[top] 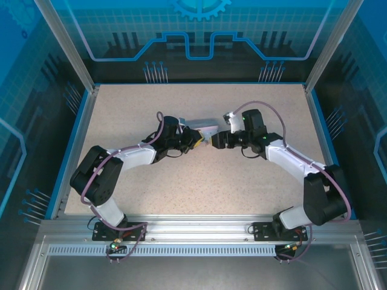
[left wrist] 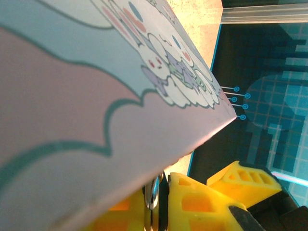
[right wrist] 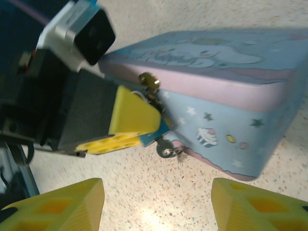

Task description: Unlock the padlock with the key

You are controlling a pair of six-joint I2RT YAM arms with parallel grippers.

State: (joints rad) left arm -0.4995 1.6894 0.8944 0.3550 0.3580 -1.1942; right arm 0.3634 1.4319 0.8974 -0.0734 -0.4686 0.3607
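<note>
The pale blue and pink tin (right wrist: 226, 91) is tipped up off the table, and the padlock hangs at its front edge. A brass-coloured part of the padlock (right wrist: 149, 81) shows at the lid seam; the rest is mostly hidden by my left gripper (right wrist: 139, 132), whose yellow fingers are shut on it. A dark key (right wrist: 166, 150) with a small ring sticks out just below those fingers. My right gripper (right wrist: 156, 211) stands open a short way in front of the key, with nothing between its fingers. In the left wrist view, a shiny metal piece (left wrist: 154, 197) sits pinched in the left gripper (left wrist: 161, 192) under the tin (left wrist: 96, 96).
From above, both grippers meet at the tin (top: 207, 127) near the table's middle: the left gripper (top: 195, 140) and the right gripper (top: 213, 142). Speckled tabletop (top: 181, 193) spreads around them, bounded by blue walls and an aluminium frame (top: 78, 60).
</note>
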